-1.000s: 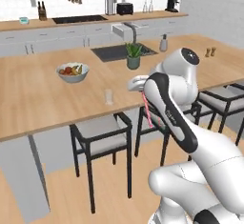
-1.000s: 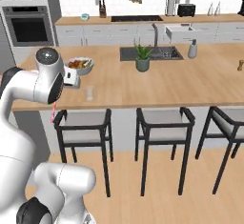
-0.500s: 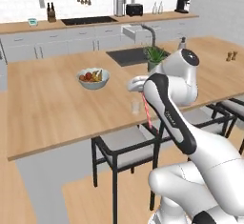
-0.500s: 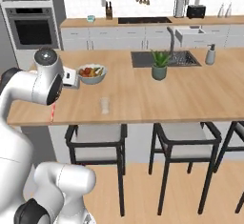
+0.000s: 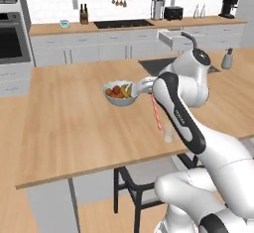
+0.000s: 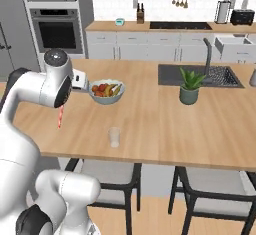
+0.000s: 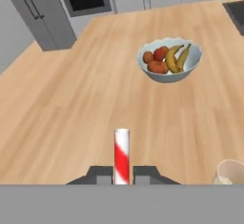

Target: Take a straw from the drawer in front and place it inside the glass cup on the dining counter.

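Red-and-white striped, the straw sits pinched upright between the pincer tips, hanging above the wooden tabletop. The glass cup stands just beside the pincer, nearer than the fruit bowl. Fetching looks done; the carry is nearly over. Left: align over the cup and drop the straw in.

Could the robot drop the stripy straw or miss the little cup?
Maybe. The thin red-and-white striped straw is pinched only at one end in the gripper, so it could slip or tilt. The small clear glass cup stands off to one side, with a narrow mouth, so the straw might miss or tip it.
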Motion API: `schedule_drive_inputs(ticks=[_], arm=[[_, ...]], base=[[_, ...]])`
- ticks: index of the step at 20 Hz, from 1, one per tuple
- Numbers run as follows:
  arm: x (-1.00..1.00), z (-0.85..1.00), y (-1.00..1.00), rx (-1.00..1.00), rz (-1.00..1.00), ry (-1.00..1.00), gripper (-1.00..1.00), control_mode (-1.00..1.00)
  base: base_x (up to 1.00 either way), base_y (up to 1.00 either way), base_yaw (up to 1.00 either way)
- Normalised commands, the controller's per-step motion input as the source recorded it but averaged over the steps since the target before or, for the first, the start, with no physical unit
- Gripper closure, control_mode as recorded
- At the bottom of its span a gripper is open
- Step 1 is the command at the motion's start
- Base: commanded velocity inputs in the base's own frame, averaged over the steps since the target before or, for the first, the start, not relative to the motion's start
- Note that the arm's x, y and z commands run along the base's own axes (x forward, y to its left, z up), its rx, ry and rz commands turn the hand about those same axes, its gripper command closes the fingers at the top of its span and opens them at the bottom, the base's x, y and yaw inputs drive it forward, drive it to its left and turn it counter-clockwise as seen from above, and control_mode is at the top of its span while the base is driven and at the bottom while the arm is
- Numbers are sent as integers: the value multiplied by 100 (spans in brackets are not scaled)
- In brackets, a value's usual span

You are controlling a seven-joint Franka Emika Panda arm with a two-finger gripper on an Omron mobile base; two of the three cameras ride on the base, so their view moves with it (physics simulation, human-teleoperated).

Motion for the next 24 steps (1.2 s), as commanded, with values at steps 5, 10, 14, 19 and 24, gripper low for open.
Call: schedule_drive_inputs(ticks=[5, 10, 14, 19, 24], arm=[[0, 0, 0, 0, 0, 0, 100, 100], [16, 0, -57, 7, 15, 0, 100, -100], [4, -7, -87, 11, 17, -2, 100, -100], [5, -13, -75, 8, 22, -7, 100, -100], [23, -7, -48, 11, 22, -14, 100, -100]], base=[[48, -53, 42], [0, 0, 0], [0, 0, 0], [0, 0, 0], [0, 0, 0]])
